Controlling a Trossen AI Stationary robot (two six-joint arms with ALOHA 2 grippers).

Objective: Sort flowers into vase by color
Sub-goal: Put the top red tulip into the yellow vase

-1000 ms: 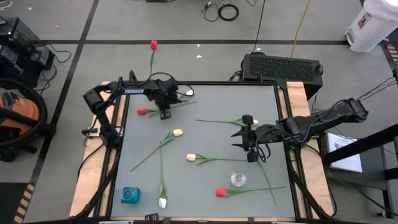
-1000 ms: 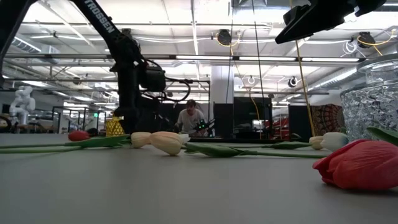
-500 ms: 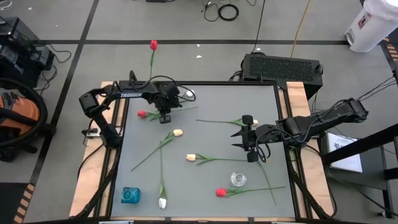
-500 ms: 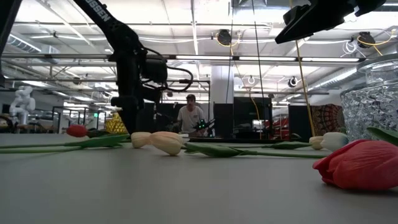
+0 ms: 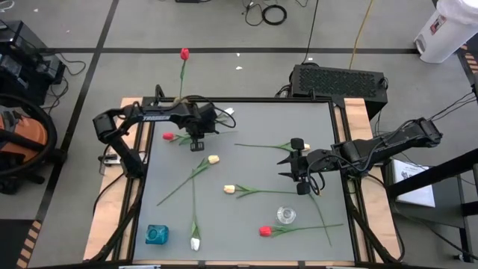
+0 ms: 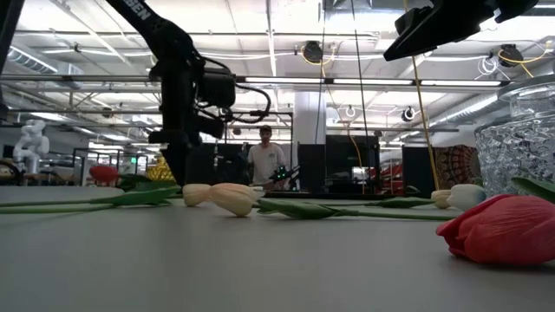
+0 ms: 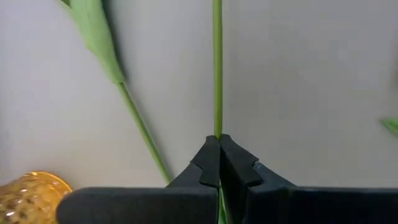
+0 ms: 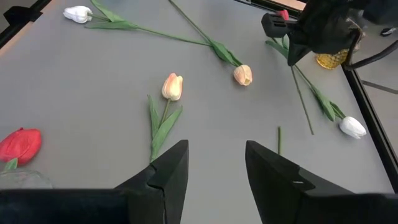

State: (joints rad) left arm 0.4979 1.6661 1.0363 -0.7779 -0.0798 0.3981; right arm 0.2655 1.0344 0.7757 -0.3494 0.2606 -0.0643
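The left gripper (image 5: 199, 140) sits over the far left part of the table (image 5: 254, 119), with its fingers pressed together on the thin green stem of a red tulip (image 5: 169, 137); the left wrist view shows the stem (image 7: 217, 68) pinched between the two fingertips (image 7: 210, 163). In the low view the red bud (image 6: 103, 173) hangs just above the table surface, so this flower is lifted clear at its head end. A white tulip (image 5: 226, 113) lies just beyond the left gripper, near the far edge. The right gripper (image 5: 301, 167) hovers over the right part of the table with its fingers spread and nothing between them. Just beyond it lies a tulip with a pale bud (image 5: 296, 143), its stem running to the left. A cream-yellow tulip (image 5: 213, 159) lies at mid-table, its stem pointing toward the near left. A second cream tulip (image 5: 230, 190) lies nearer, its stem running to the right. A white tulip (image 5: 195, 243) lies at the near edge, its stem pointing far. A red tulip (image 5: 264, 231) lies near right, just beside a clear glass vase (image 5: 286, 215). A blue vase (image 5: 156, 235) stands at the near left corner. A yellow glass vase (image 8: 331, 58) stands at the far left. Another red tulip (image 5: 184, 54) stands in the yellow vase.
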